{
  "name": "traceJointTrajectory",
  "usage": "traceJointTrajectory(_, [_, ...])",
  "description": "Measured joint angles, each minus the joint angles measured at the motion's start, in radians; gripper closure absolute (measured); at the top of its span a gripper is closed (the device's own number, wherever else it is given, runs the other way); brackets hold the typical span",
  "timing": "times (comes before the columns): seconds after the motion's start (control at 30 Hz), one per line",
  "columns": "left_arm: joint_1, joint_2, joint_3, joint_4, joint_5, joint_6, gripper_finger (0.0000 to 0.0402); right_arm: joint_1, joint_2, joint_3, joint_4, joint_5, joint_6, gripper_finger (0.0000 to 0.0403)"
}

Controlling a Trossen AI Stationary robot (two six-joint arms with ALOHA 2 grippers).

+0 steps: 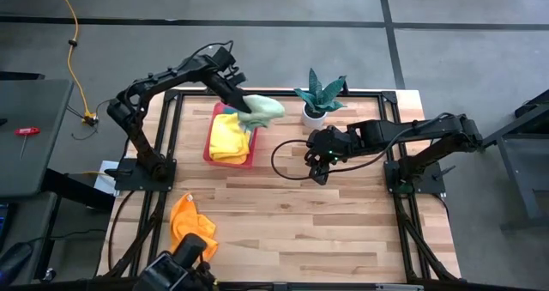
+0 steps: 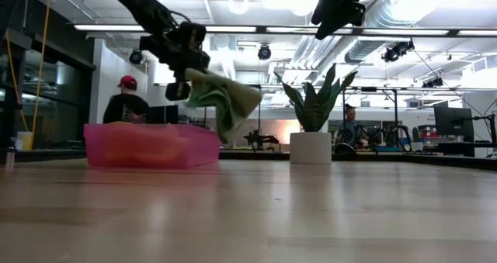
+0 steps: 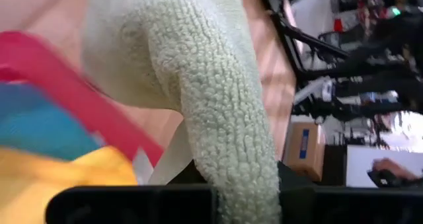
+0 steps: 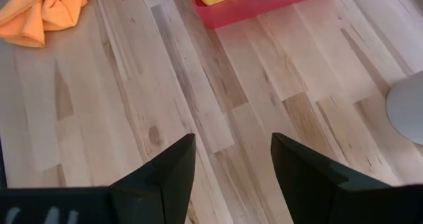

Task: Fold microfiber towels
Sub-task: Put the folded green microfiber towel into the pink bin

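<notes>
My left gripper (image 1: pixel 244 105) is shut on a light green microfiber towel (image 1: pixel 264 109), held above the far right corner of the pink tray (image 1: pixel 208 150). The tray holds a yellow towel (image 1: pixel 228 136) with a teal one (image 3: pixel 39 128) beside it. An orange towel (image 1: pixel 190 223) lies crumpled on the table near the front left. My right gripper (image 1: pixel 319 172) hovers open over the middle of the table, nothing between its fingers (image 4: pixel 168 171). My left gripper holds the light green towel by a bunched part (image 3: pixel 231 178) pinched between its two fingers, which slant down from the table's far left. The towel (image 2: pixel 233 108) is lifted clear and hangs below the fingers, slack, beside the tray.
A potted plant in a white pot (image 1: pixel 315 113) stands at the far middle of the table, close to the hanging towel. People sit in the room beyond the table (image 2: pixel 126 100). Bare wood lies between the tray and the front edge.
</notes>
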Motion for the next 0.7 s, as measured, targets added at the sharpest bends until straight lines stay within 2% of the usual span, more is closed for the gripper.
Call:
traceJointTrajectory(0.3, [0.032,0.0,-0.028,-0.056,-0.13,-0.019,0.0396,0.0,0.0,0.0,0.0,0.0,0.019,0.0213])
traceJointTrajectory(0.5, [0.068,0.0,-0.008,-0.16,-0.192,-0.004,0.0396,0.0,0.0,0.0,0.0,-0.001,0.023,0.0213])
traceJointTrajectory(0.7, [0.093,0.0,0.029,-0.28,-0.335,0.05,0.0396,0.0,0.0,0.0,0.001,-0.001,0.023,0.0213])
